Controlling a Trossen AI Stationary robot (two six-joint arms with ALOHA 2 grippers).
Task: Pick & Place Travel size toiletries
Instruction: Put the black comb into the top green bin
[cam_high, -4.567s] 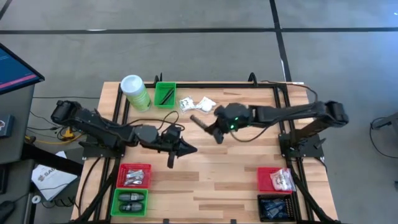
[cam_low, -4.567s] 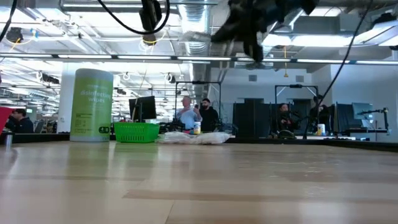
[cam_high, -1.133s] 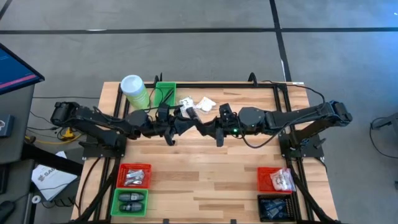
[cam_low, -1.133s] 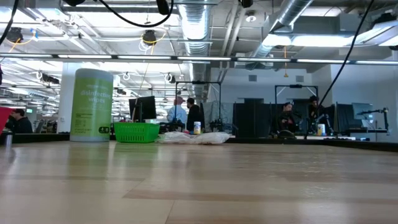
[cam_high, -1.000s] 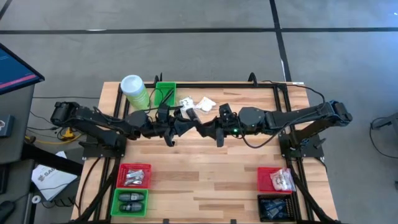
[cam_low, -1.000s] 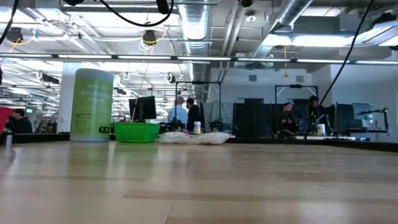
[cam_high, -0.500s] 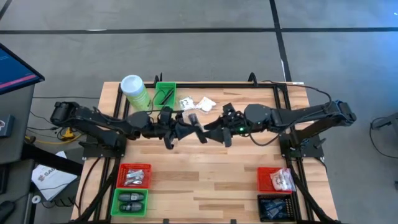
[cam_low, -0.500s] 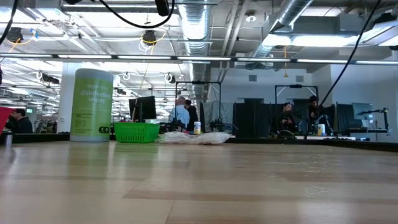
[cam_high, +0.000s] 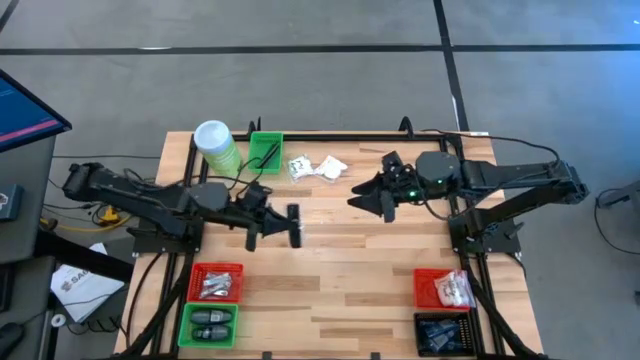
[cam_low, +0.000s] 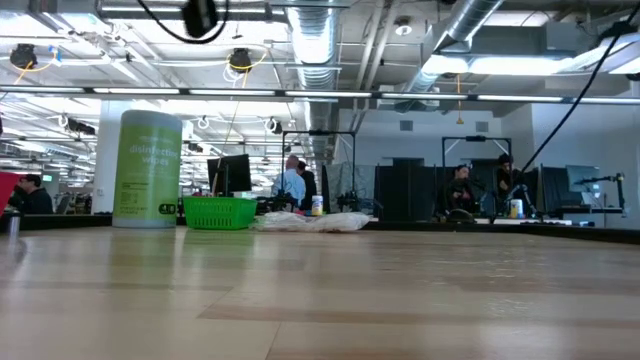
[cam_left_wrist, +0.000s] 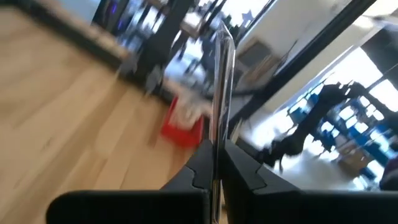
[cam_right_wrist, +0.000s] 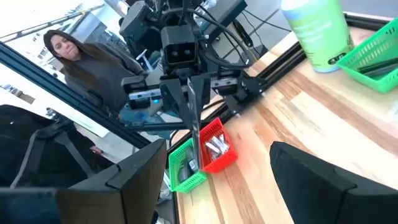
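Above table centre, flat packet (cam_high: 293, 225) lengthwise front-to-back

Worktop: we see a light wooden butcher-block worktop (cam_high: 340, 280) edged by a black frame.
Far edge: we find a tall green canister (cam_high: 217, 148) with a white lid, a green bin (cam_high: 265, 152) just beside it, then a cluster of white sachets (cam_high: 316, 167).
Near left corner: we note a red bin (cam_high: 215, 282) of silvery packets, with a second green bin (cam_high: 209, 325) of black oval pieces beside it.
Near right corner: we see another red bin (cam_high: 443, 289) holding sachets, touching a black bin (cam_high: 443, 334) of dark packets.
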